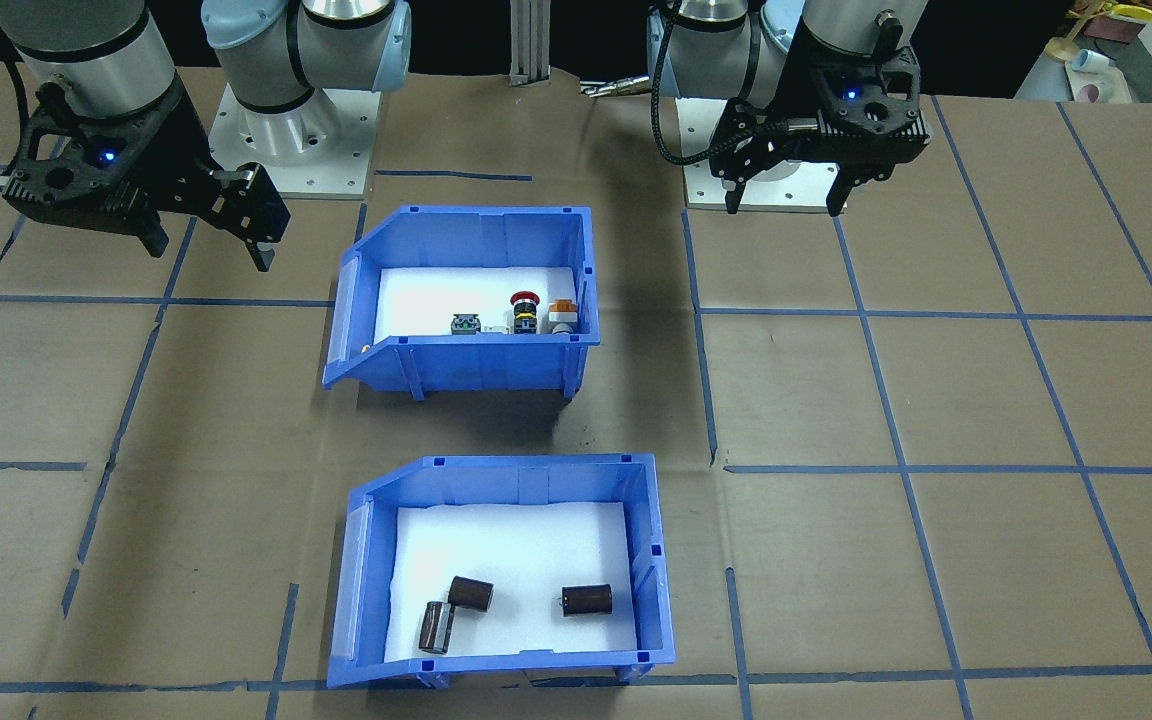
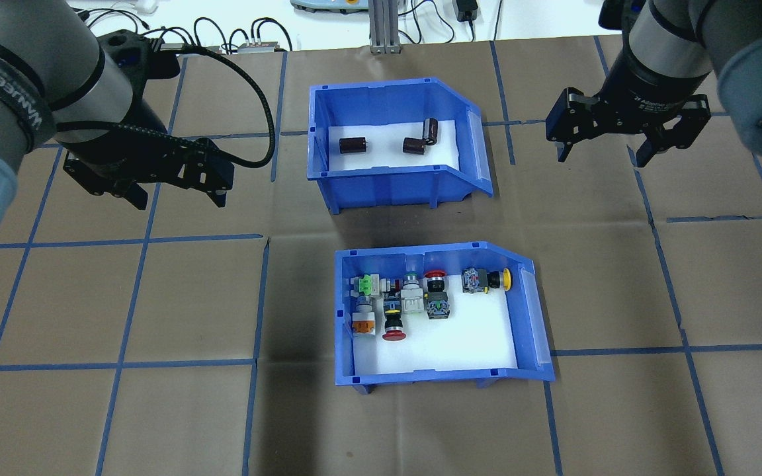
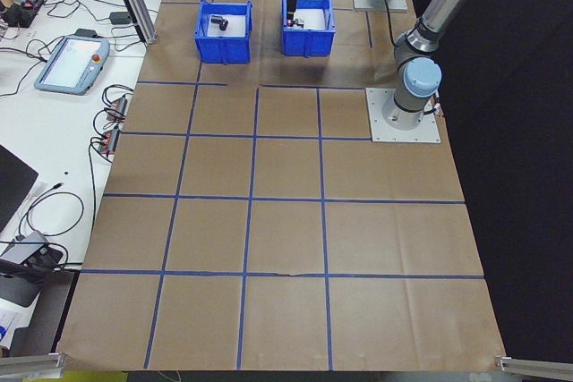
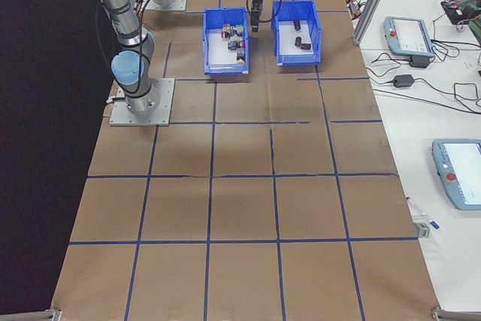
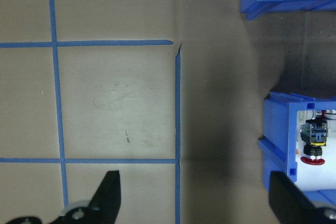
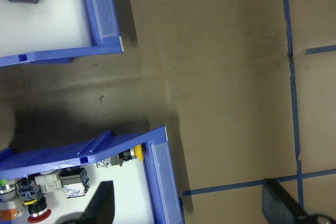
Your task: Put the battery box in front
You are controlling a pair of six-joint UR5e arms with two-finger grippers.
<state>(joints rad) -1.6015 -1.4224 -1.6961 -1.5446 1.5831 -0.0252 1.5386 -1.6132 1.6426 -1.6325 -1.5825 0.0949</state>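
Two arms, silver-grey tube links, pale blue-grey joint caps. White square base plates with screws at the edges. Left gripper (image 2: 176,188): black skeletal housing, two dark fingers, black corrugated cable looping to the wrist. Right gripper (image 2: 609,149): same black frame. White lettering on the left arm's dark band. Small blue light glows on each housing.

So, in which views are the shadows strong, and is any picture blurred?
Overhead view: a dark shadow lies before the blue plastic bin with three dark brown cylinders. Right wrist view: shadow around the blue plastic bin with colourful push-button switches. No picture looks blurred.
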